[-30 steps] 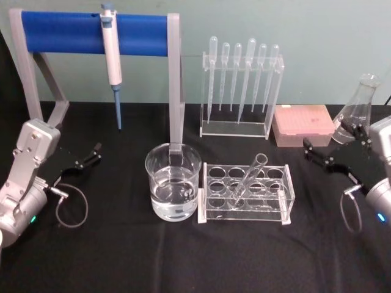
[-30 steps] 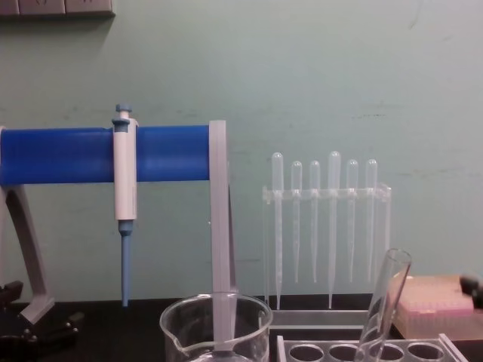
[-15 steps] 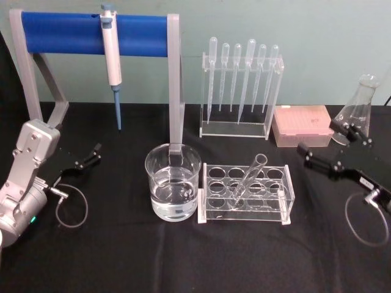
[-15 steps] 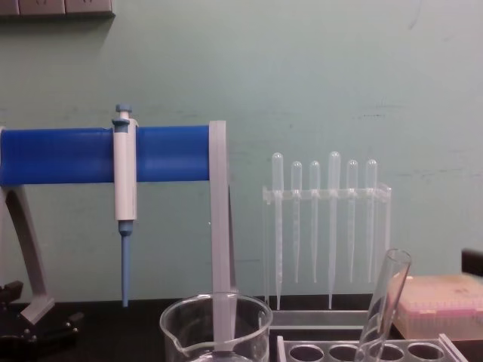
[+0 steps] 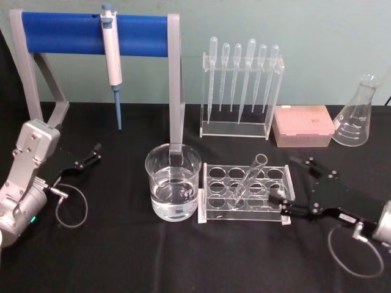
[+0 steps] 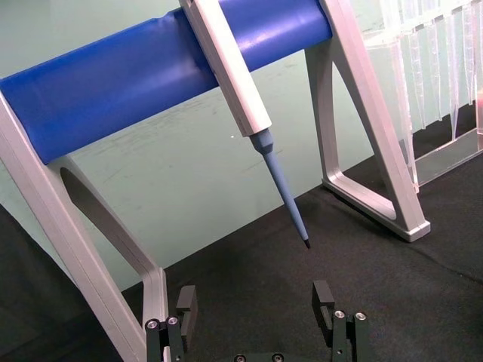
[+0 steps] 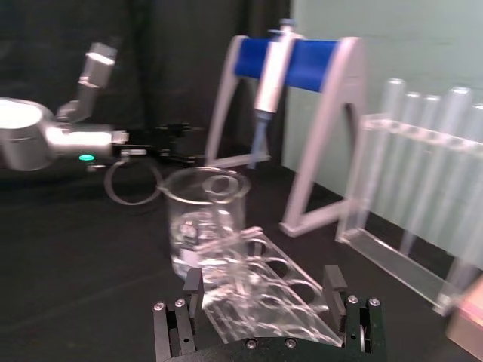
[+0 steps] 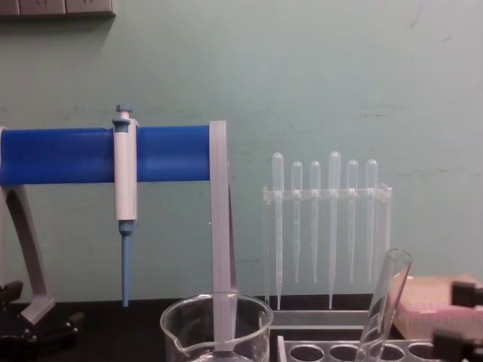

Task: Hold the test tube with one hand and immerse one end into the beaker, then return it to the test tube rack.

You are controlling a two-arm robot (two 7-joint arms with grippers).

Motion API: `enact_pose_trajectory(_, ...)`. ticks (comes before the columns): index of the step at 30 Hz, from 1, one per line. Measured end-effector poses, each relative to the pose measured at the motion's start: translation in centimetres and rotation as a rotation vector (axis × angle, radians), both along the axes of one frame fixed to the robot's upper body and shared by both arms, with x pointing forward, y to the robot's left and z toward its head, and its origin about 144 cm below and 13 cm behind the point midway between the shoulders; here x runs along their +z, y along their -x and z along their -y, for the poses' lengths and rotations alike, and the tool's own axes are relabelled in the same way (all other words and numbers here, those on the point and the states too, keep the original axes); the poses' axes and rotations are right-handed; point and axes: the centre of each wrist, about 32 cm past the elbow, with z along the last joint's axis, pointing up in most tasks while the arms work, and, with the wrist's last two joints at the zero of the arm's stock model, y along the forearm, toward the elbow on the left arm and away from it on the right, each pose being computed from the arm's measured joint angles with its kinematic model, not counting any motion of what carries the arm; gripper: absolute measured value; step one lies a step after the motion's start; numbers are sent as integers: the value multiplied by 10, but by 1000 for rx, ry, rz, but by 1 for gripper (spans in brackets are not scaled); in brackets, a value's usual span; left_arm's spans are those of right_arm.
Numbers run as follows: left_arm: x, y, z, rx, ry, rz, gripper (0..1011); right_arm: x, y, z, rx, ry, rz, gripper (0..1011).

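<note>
Head view, read from the near edge outward: locate the right gripper (image 5: 282, 179) low over the black table (image 5: 183, 262), extended in from the right side with fingers spread wide and holding nothing, tips either side of the right end of the test tube rack (image 5: 220, 213); unable to tell whether touching the rack. Confirm the same wide spread in the right wrist view, with rack and beaker ahead of the tips. Find the test tube (image 5: 249, 178) standing in a middle hole of the rack, leaning with its open rim toward the right and rear, untouched by either gripper. Find the beaker (image 5: 156, 189) just beside the rack's left end, upright and part-filled with clear liquid. Note the left gripper (image 5: 88, 155) parked well apart at the left of the table, fingers apart and empty, near the left leg of the blue stand (image 5: 61, 32) carrying the pipettor (image 5: 111, 49). Farther back, note the pipette rack (image 5: 241, 85), pink box (image 5: 302, 125) and flask (image 5: 354, 119), none of them task items. Treat progress as probably the opening approach only: no grasp, no lift, no dip, no return yet. Remaining: close on the tube, lift clear of the hole, lower one end into the beaker, reseat in the rack.
</note>
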Motion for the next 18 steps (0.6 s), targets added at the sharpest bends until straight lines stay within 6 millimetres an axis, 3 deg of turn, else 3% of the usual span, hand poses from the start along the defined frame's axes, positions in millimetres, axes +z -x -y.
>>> enact_pose_trajectory(18,0,0,0,0,0,0,1000,-2,-31,-36,100,-19,7,1003)
